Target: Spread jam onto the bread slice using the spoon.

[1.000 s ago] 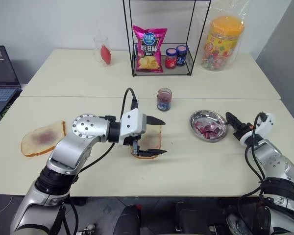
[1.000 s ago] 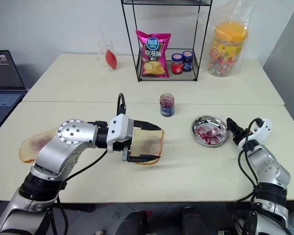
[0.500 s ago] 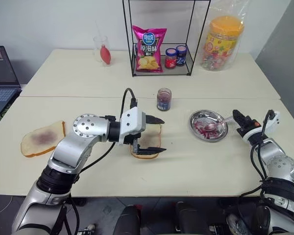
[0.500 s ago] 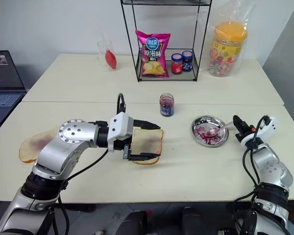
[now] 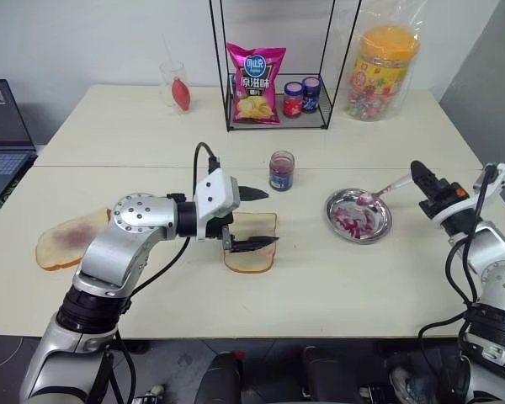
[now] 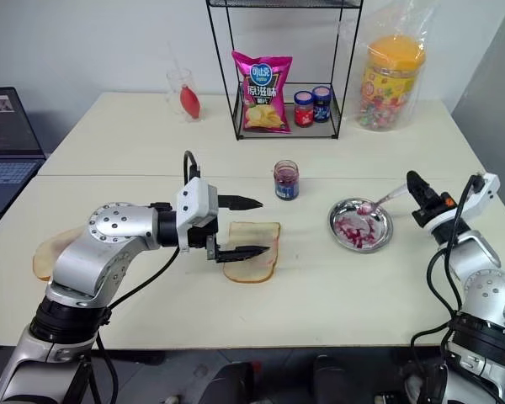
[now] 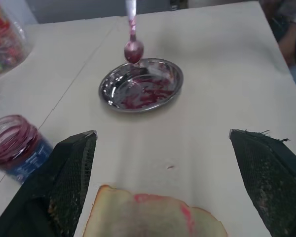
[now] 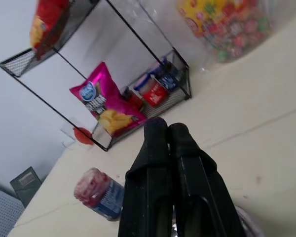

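Spoon lifted clear of the round metal dish, bowl smeared with red jam and hanging over the dish's far rim. Handle pinched in the right gripper, fingers closed tight on it, the spoon reaching out toward the robot's left. Dish beneath smeared red, resting on the table to the right of centre.

Bread slice flat on the table near the front middle, well apart from the dish, a faint pink-red patch on its top. Left gripper poised at the slice, pincer spread wide and grasping nothing: one finger over the slice's middle, the other above the table just past the slice's far edge; contact with the crust impossible to tell.

Small glass jam jar upright behind the slice. Second slice with a duller purplish smear far off at the table's left edge. Wire rack at the back with a crisp packet and two small lidded jars; sweet tub beside it.

Step in hand, by the look of it: the spoon just picked up, carry to the bread not yet made. Next move likely a level sweep across to the jam jar, then a dip into it.
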